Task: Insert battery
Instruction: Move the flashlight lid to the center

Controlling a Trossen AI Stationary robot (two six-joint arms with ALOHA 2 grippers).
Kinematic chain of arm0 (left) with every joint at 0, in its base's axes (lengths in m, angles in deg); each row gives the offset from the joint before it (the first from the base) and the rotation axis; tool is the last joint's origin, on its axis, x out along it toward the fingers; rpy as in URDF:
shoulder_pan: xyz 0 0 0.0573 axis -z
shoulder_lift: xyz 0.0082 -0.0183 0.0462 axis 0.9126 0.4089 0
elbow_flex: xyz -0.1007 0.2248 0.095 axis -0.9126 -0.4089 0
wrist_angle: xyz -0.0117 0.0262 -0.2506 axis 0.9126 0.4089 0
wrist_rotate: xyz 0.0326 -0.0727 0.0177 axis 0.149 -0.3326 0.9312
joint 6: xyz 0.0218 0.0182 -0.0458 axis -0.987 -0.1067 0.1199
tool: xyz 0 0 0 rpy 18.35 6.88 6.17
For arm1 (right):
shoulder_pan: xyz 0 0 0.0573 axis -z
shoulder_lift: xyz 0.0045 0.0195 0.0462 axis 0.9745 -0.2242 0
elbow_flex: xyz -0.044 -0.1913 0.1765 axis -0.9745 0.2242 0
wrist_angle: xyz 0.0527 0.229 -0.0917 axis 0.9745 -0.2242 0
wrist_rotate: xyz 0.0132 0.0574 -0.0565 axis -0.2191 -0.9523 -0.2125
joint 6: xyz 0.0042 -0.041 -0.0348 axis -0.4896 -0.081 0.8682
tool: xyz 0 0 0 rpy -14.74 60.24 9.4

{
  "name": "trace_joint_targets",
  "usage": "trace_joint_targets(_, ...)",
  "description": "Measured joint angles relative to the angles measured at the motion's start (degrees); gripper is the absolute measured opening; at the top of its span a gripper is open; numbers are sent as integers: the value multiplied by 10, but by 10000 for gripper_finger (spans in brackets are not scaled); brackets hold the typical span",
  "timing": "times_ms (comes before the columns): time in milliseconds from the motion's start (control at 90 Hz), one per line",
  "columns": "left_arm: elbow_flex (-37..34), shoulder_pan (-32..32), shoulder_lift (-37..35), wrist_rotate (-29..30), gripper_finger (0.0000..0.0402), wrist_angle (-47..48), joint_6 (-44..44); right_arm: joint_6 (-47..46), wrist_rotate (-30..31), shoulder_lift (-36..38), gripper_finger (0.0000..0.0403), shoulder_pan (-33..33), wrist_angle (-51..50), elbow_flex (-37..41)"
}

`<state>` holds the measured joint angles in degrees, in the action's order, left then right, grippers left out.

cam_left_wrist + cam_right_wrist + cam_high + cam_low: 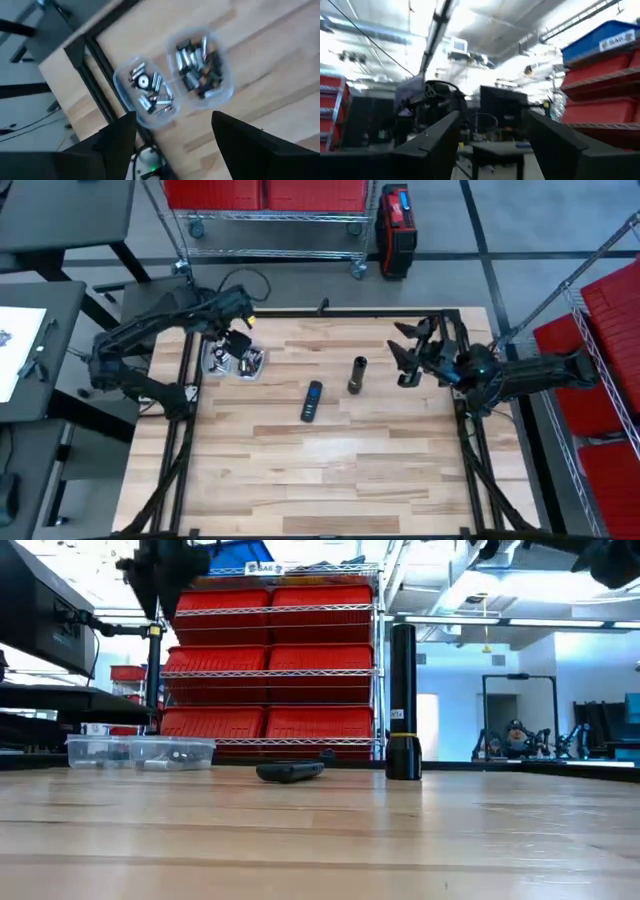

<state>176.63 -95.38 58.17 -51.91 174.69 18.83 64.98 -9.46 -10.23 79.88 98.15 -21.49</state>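
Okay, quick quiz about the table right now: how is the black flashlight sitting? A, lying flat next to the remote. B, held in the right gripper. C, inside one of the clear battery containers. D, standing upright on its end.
D: in the low view the flashlight stands upright on the table, apart from the remote lying flat beside it, and no gripper touches it.

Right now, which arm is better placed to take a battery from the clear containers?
The left. Its gripper hangs directly above the two clear containers of batteries with jaws open. The right gripper is held up beyond the flashlight, far from them.
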Motion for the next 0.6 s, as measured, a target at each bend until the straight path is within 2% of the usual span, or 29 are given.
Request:
trace_joint_targets(100, -45, -37, 34, -11, 211, -22, -72, -3, 15, 6, 214, 3, -66, -23)
trace_joint_targets(222, -105, -80, 72, -11, 193, -73, -127, -4, 34, 5, 214, 3, -101, -42)
trace_joint_targets(311, -144, -108, 97, -12, 185, -101, -140, -4, 36, 5, 214, 3, -110, -46)
trace_joint_targets(378, -170, -130, 106, -36, 181, -121, -145, -6, 46, 5, 214, 2, -111, -47)
trace_joint_targets(489, -222, -160, 107, -76, 176, -162, -145, -21, 65, 5, 214, -2, -122, -47)
trace_joint_targets(600, -267, -179, 103, -81, 173, -198, -145, -22, 69, 5, 214, -2, -123, -47)
